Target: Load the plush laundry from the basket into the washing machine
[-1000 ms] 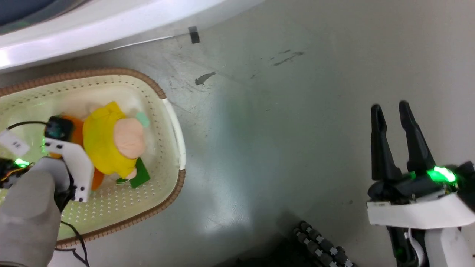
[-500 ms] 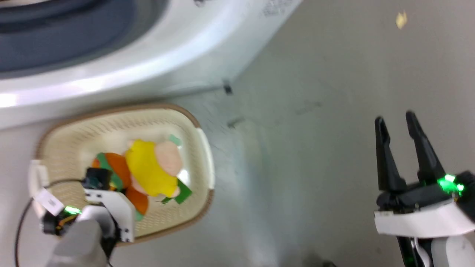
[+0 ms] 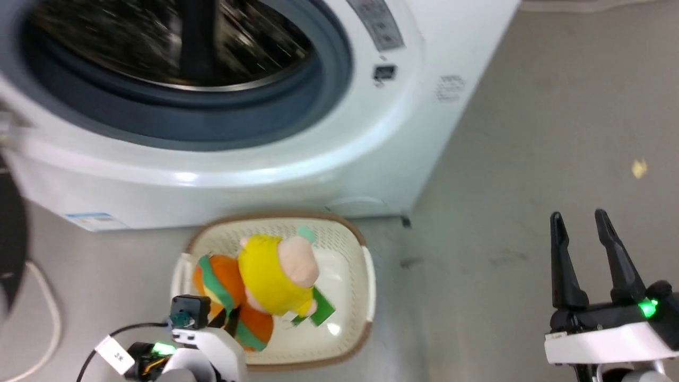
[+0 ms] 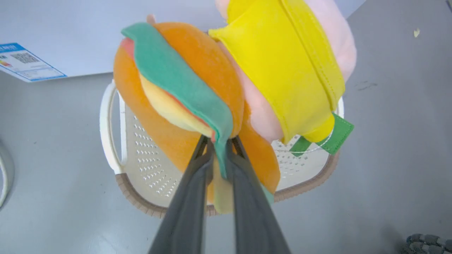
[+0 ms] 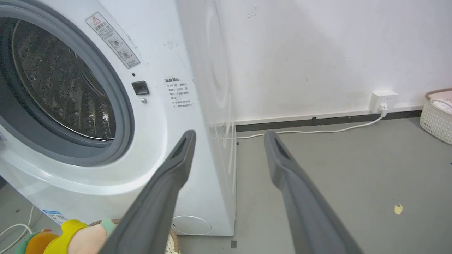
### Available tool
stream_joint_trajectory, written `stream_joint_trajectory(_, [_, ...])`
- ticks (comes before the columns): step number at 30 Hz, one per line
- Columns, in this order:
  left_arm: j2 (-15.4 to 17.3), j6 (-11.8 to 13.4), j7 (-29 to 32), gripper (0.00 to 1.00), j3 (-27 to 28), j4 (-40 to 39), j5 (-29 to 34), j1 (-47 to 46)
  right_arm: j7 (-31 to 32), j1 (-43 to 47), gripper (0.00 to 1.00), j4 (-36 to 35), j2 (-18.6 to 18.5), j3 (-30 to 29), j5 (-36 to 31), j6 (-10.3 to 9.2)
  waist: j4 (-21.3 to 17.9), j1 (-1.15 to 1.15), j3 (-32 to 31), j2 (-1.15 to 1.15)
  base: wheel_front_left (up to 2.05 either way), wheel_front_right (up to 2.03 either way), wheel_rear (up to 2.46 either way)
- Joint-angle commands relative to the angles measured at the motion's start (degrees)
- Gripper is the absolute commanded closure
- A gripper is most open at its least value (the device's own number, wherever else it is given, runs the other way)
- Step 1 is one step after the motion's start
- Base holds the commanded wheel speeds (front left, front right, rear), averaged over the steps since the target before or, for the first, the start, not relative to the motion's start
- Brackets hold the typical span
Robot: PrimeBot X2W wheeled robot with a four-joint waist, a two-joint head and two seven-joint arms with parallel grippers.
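The plush laundry [image 3: 265,281], an orange, green, yellow and pale pink burger bundle, hangs just above the cream basket [image 3: 367,297]. In the left wrist view my left gripper [image 4: 219,141] is shut on the plush laundry's [image 4: 212,81] green and orange layers, with the basket [image 4: 134,190] on the floor underneath. The washing machine [image 3: 329,154] stands right behind the basket, its grey gasket and steel drum open to view. My right gripper [image 3: 578,220] hovers open and empty over the floor at the lower right. The right wrist view shows the right gripper [image 5: 227,135] beside the washing machine [image 5: 159,158].
A black door rim [image 3: 10,239] cuts in at the left edge, with a white cable [image 3: 45,313] on the floor below it. A yellow scrap [image 3: 639,168] lies on the grey floor. A second pale basket [image 5: 438,116] and a wall socket [image 5: 383,100] are far right.
The head camera has tilted up, bringing the machine's drum into view. The plush now hangs from my left gripper above the basket instead of lying in it. The right gripper stays open.
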Motion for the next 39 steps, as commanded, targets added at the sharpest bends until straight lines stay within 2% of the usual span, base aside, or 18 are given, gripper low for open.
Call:
stream_joint_trajectory(1, [-0.2,0.1,-0.5,1.00,0.5,-1.9,0.4,0.7,-0.3,0.6,0.00,0.1,0.0,-0.2,-0.5,-0.05,4.0,0.01,-4.3,0.00,0.00,0.00,0.00])
stream_joint_trajectory(8, [-0.3,4.2,-0.5,1.00,6.5,-24.5,3.9,10.1,-0.3,2.0,0.00,-0.2,0.0,-0.3,-1.2,-0.05,5.7,0.01,-6.3,0.00,0.00,0.00,0.00])
stream_joint_trajectory(9, [-0.5,5.2,-0.5,1.00,8.7,-31.3,5.5,12.0,-0.3,2.0,0.00,-0.5,0.0,-0.2,-1.3,-0.05,5.8,0.01,-5.7,0.00,0.00,0.00,0.00])
stream_joint_trajectory(13, [-1.0,5.8,-0.5,1.00,12.6,-43.3,8.9,12.7,-0.3,1.0,0.00,-1.5,0.0,0.3,-1.6,-0.05,5.6,0.01,-2.2,0.00,0.00,0.00,0.00])
stream_joint_trajectory(16, [-1.2,5.3,-0.5,1.00,14.5,-49.1,10.8,10.8,-0.3,-0.4,0.00,-2.3,0.0,0.8,-1.8,-0.05,5.1,0.01,1.5,0.00,0.00,0.00,0.00])
stream_joint_trajectory(20, [-0.3,4.7,-0.6,1.00,16.9,-51.1,11.3,6.4,-0.3,-2.6,0.00,-2.9,0.0,1.2,-1.7,-0.05,3.5,0.01,6.3,0.00,0.00,0.00,0.00])
stream_joint_trajectory(25, [3.9,3.5,0.3,1.00,18.5,-50.7,12.2,-2.9,-0.3,-5.6,0.00,-3.6,0.0,1.8,-0.4,-0.05,0.6,0.01,12.6,0.00,0.00,0.00,0.00])
stream_joint_trajectory(32, [11.4,1.6,9.3,1.00,18.0,-48.5,13.9,-19.2,-0.3,-8.9,0.00,-4.0,0.0,2.1,1.9,-0.05,-3.0,0.01,20.2,0.00,0.00,0.00,0.00])
stream_joint_trajectory(39, [17.7,0.2,17.4,1.00,14.8,-41.3,14.9,-34.2,-0.3,-11.5,0.00,-4.1,0.0,2.9,4.1,-0.05,-5.5,0.01,25.3,0.00,0.00,0.00,0.00])
